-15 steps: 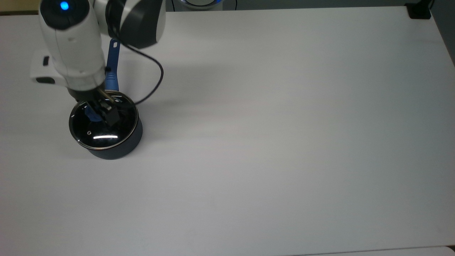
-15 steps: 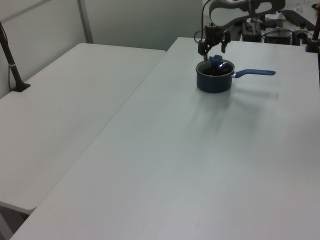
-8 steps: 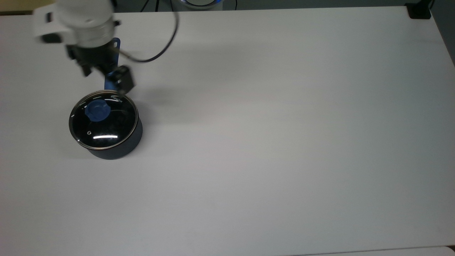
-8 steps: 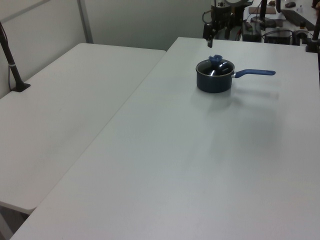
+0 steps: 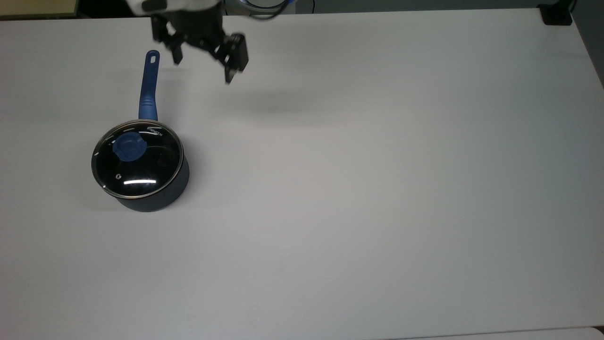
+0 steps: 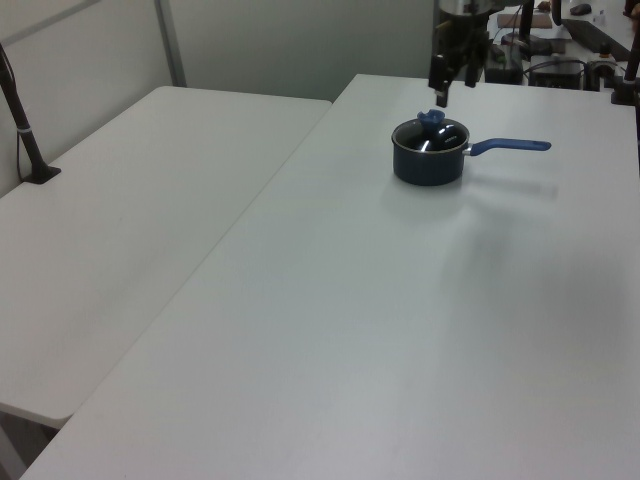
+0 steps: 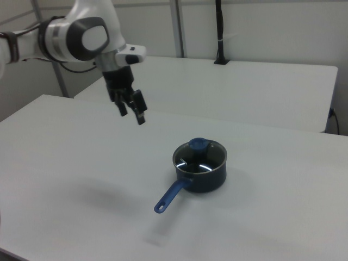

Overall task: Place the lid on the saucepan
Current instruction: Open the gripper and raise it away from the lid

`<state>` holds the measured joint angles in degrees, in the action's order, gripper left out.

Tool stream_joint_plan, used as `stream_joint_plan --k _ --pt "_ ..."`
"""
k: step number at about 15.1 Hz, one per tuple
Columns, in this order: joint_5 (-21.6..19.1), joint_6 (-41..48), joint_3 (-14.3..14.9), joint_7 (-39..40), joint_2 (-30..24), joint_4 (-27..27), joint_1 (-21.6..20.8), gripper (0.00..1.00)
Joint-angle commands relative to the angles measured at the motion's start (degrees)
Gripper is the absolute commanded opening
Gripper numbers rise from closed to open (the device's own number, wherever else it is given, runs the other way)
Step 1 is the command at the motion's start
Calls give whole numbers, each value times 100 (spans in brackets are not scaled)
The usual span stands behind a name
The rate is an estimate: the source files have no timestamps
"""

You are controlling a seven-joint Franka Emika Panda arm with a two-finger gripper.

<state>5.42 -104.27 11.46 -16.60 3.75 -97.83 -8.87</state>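
Now the lid [image 5: 137, 160] sits on the saucepan [image 5: 153, 198] at the left of the top view. The gripper [image 5: 203, 63], near the top edge, is spread wide, holding nothing. It should keep high and not bump the blue knob [image 5: 127, 147].

White lettering on lid [image 5: 137, 160] rim by handle, illegible
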Motion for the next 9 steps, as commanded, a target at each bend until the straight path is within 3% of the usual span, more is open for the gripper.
stream_joint_plan --k 1,4,9 --pt "-224 564 31 481 -682 -456 -89 100" --pt "-664 882 31 1018 -709 -395 34 100" --pt "-665 874 -65 1045 -718 -395 183 100"
